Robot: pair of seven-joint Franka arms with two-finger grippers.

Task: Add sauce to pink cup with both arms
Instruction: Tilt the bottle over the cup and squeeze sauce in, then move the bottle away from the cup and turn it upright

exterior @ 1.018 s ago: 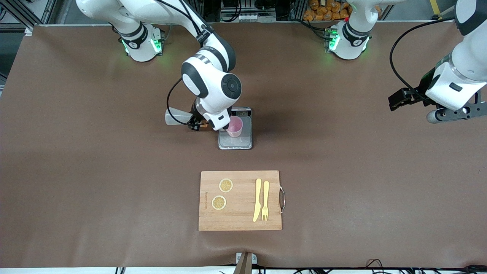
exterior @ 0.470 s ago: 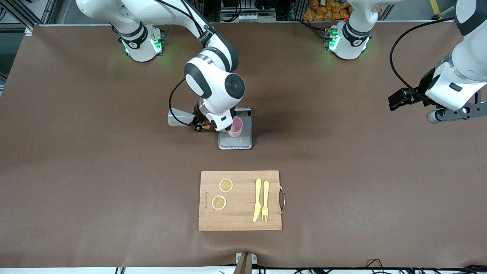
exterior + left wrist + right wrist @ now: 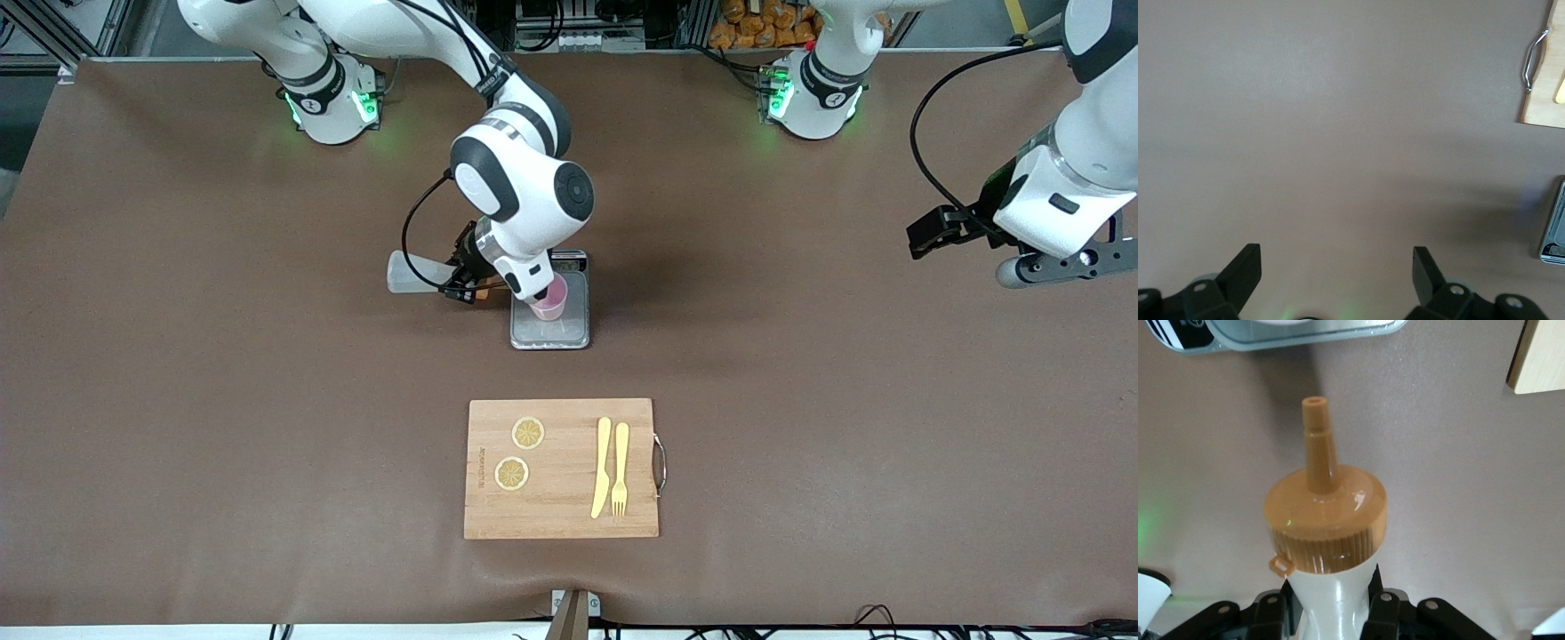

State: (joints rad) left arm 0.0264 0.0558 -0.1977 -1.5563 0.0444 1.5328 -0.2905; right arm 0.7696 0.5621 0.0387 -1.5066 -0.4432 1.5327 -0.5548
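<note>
The right hand [image 3: 462,283] is clamping the sauce bottle [image 3: 414,273] by its neck, fingers clenched on the frosted plastic just below the cap; in the right wrist view the dark fingers [image 3: 1275,613] are pressing on either side of the narrow white neck. It is hovering over the desk [image 3: 178,356] just beside the scale [image 3: 551,333], on the side toward the right arm's end.

The left hand [image 3: 1053,267] is waiting, released, its two black fingers [image 3: 1245,270] standing wide apart with nothing between them, up over the desk's edge at the left arm's end.

The sauce bottle is lying nearly level in the air, its long axis running along the desk's length. The flat base is pointing toward the right arm's end and the orange nozzle cap [image 3: 1325,513] is pointing toward the pink cup [image 3: 551,302]. The cap is a ribbed round collar with a smooth dome and a slim tapering spout, open at the tip; a small loop is hanging at its rim.

The pink cup is standing upright on the scale, partly covered by the right arm's wrist. It is a smooth, pale, round-rimmed plastic tumbler. The scale is a flat grey rectangular tray with a glossy plate.

Nearer the front camera, a wooden cutting board [image 3: 560,516] with a metal handle is carrying two lemon slices [image 3: 528,433], a yellow knife [image 3: 602,467] and a yellow fork [image 3: 620,468].
</note>
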